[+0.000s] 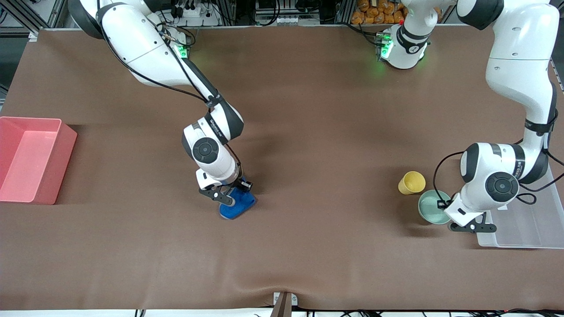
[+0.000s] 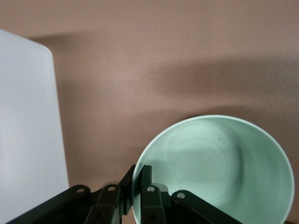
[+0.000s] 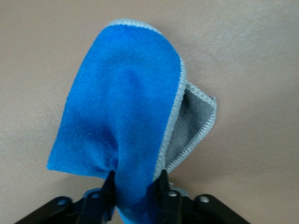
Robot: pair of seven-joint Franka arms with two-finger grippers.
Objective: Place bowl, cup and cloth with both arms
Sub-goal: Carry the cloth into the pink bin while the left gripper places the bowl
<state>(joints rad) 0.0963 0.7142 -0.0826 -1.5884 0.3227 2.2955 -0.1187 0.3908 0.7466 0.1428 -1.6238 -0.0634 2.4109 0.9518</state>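
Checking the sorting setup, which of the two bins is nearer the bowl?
The clear bin, at the left arm's end beside the mint-green bowl; the pink bin sits at the right arm's end.

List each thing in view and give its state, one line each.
Cloth: bunched, between the right gripper's closing fingers.
Bowl: upright, empty, rim gripped by the left gripper.
Cup: upright on the table, beside the bowl.
Pink bin: upright, empty.
Clear bin: upright, empty.

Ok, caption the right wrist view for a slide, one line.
Right gripper closing on the blue cloth, its grey underside folded out, over the brown table.
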